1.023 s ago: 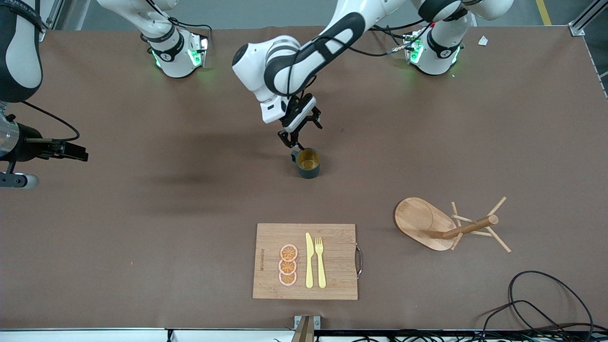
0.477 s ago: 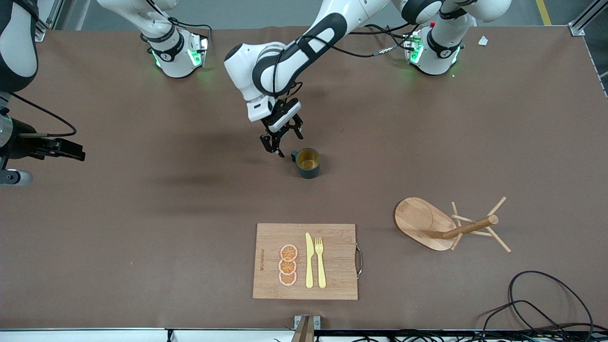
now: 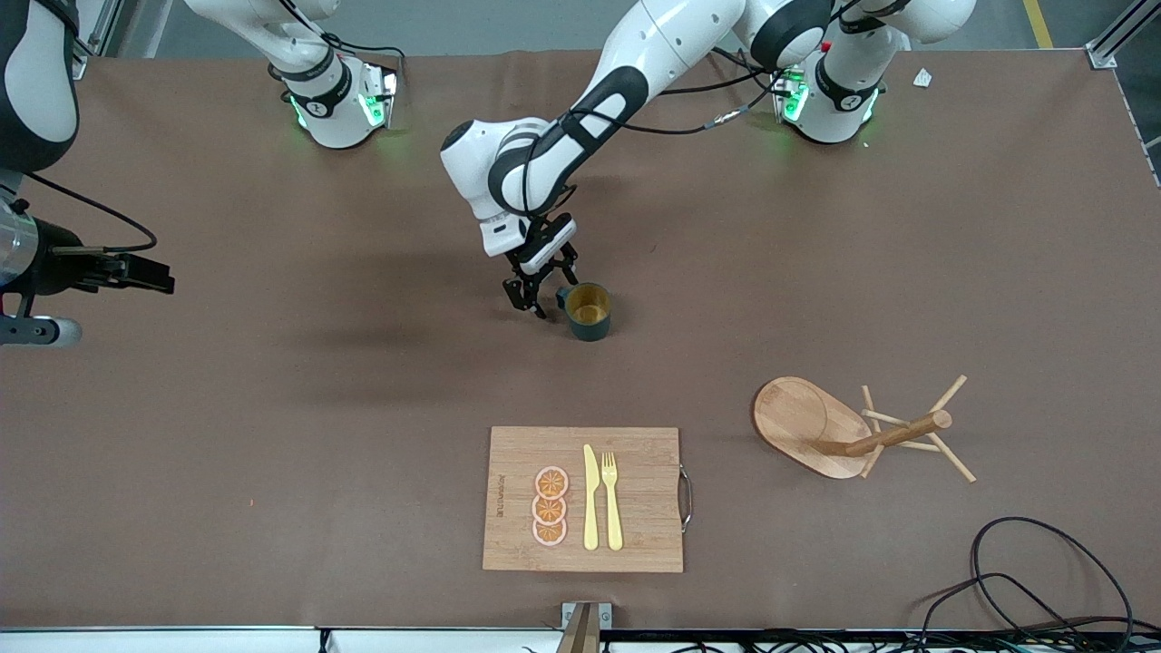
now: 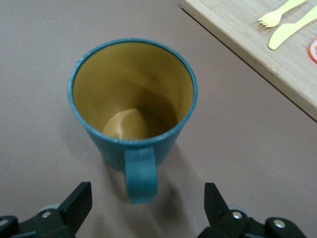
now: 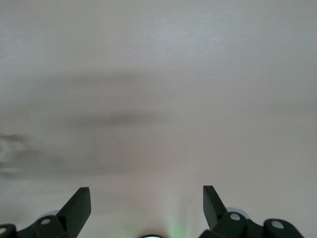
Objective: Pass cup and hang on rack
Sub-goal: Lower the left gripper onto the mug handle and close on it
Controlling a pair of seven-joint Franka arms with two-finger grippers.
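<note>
Left gripper (image 3: 542, 292) sits low over the brown table (image 3: 272, 408), jaws spread and holding nothing, just beside the cup (image 3: 589, 311) on the handle side. From the front view, the cup stands upright near the table's middle, its open mouth up, its small handle pointing toward the gripper. The left arm comes from its base at the top of the view and bends down across the table, wrist tilted so the fingers point at the handle. The rack (image 3: 853, 431) stands well apart from the cup, nearer the front camera and toward the left arm's end of the table; the cutting board (image 3: 635, 535) lies nearer the camera than the cup. The right gripper (image 3: 150, 272) waits at the right arm's end, released, far from the cup, so the left arm is plainly the nearer one.

In the left wrist view, the cup (image 4: 132, 101) fills the middle, mustard inside showing, and its handle (image 4: 141, 174) lies between the two fingertips (image 4: 79, 199), apart from both. I judge a short advance would bracket the handle.

In the right wrist view, the right gripper (image 5: 147, 203) shows parted fingers over bare table.
</note>
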